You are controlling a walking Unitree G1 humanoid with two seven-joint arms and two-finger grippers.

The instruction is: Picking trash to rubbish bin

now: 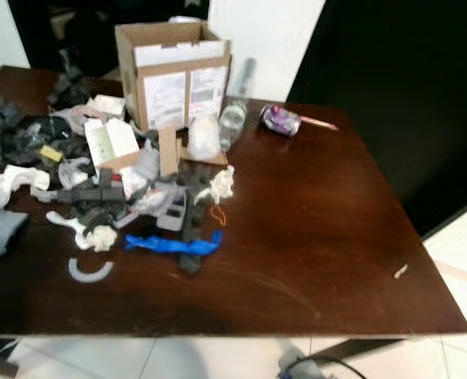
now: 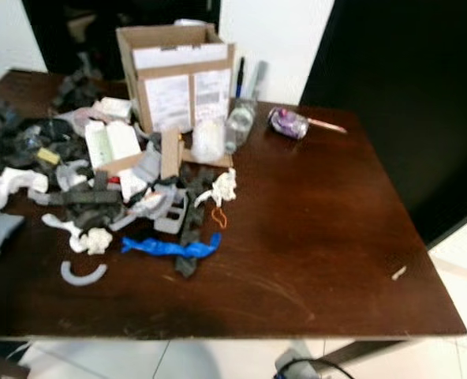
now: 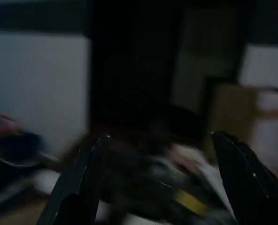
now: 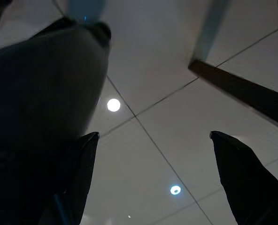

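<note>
On the near left of the tabletop point(image 1: 312, 260), a white foam arc point(image 1: 90, 271) and blue wrapper point(image 1: 173, 243) lie at the front of the trash heap point(image 1: 99, 181); both look light and soft, easy to pinch at a loose end. Farther back stand a clear bottle point(image 1: 232, 122), a crushed can point(image 1: 281, 121) and a cardboard box point(image 1: 174, 75). Left pincer point(image 3: 160, 187) moves well above the tabletop beside the heap, fingers wide apart, empty. Right pincer point(image 4: 153, 180) hangs over floor tiles point(image 4: 167, 117), spread and empty

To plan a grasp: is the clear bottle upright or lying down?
Lying down: the clear bottle rests on its side beside the cardboard box.
</note>
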